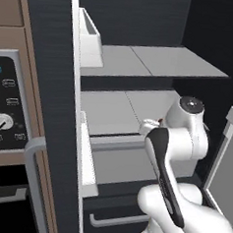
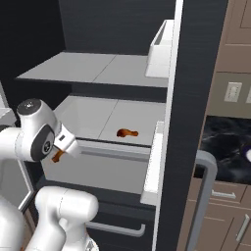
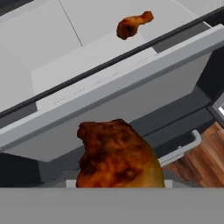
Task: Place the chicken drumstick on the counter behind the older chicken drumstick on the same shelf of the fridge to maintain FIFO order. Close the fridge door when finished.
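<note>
My gripper (image 2: 59,152) is shut on a browned chicken drumstick (image 3: 116,155), which hangs just in front of and below the pale front lip of the lower shelf (image 2: 93,117). A tip of that drumstick (image 2: 58,156) pokes out under the hand. The older chicken drumstick (image 2: 127,132) lies near the front right of the same shelf (image 3: 52,39), and in the hand view it (image 3: 133,24) sits beyond the lip, up and to the right. The fridge (image 1: 51,84) stands open. A strip of black marble counter (image 2: 228,142) lies right of the fridge.
An upper shelf (image 2: 98,68) overhangs the lower one. White door bins (image 1: 89,40) line the open door. Under the shelf is a grey drawer front (image 2: 98,169), and lower down a drawer handle (image 2: 115,228). An oven with dials (image 1: 5,110) stands to the left.
</note>
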